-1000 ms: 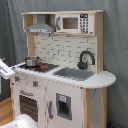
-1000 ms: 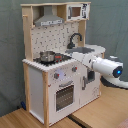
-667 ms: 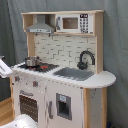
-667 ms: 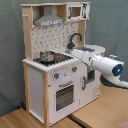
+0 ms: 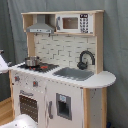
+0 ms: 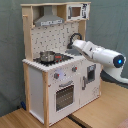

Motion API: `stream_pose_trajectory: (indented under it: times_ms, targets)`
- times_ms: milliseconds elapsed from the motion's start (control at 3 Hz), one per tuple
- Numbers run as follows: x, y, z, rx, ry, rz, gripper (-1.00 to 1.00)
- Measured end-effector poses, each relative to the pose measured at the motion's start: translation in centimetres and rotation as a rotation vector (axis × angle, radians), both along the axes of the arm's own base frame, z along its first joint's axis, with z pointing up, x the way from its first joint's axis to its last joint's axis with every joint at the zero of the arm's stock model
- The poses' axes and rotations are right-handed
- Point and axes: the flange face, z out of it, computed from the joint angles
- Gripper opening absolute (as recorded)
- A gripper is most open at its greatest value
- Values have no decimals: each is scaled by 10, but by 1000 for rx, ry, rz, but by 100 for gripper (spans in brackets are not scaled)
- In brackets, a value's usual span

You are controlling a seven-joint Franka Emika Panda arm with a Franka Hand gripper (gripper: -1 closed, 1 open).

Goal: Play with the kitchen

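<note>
The kitchen point(image 5: 60, 70) stands upright against a grey curtain, oven door shut and pot point(image 6: 47, 55) on the stovetop, so by my judgement the play has hardly begun. Only the second exterior view shows the arm point(image 6: 102, 54) reaching over the counter towards the faucet point(image 5: 86, 57); its gripper is released, not clenched.

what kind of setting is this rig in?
Likely a lab or test room, not a home: a toy kitchen stands before a grey curtain on a wood floor, with the robot arm alongside.
</note>
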Motion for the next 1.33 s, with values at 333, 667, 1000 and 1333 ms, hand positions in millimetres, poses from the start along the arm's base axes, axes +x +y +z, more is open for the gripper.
stream_pose_trajectory:
  times_ms: [333,667,1000,1333]
  targets:
    - [-3,-2,28,88,33,-32,100]
    - [4,-5,55,174,81,-60,100]
    - [21,-5,72,237,126,-79,100]
    - [44,-3,86,296,174,-98,100]
